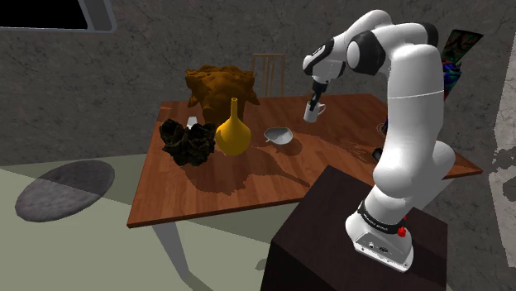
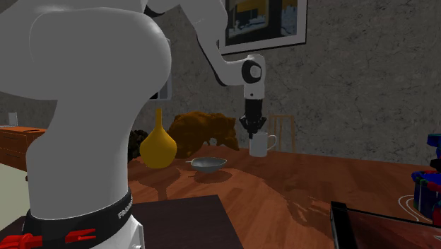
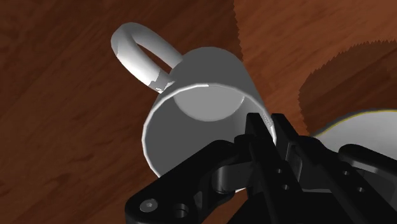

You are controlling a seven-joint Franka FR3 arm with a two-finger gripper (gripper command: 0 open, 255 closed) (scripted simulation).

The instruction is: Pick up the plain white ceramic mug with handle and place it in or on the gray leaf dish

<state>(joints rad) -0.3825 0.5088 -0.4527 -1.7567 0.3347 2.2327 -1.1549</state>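
White mug (image 3: 210, 76) rim in jaws, wrist cam; dish (image 2: 207, 164) near.

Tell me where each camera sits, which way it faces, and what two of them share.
Shoulder view: beside and behind the stand, looking down over the table; the whole arm shows, reaching to the mug.
Second exterior view: close behind the arm's base, facing across the table toward the wall; the arm looms at its left.
Wrist view: on the hand, looking into the mug; the gripper clasps its rim.
Shared: both exterior views hold mug, leaf dish and yellow vase.
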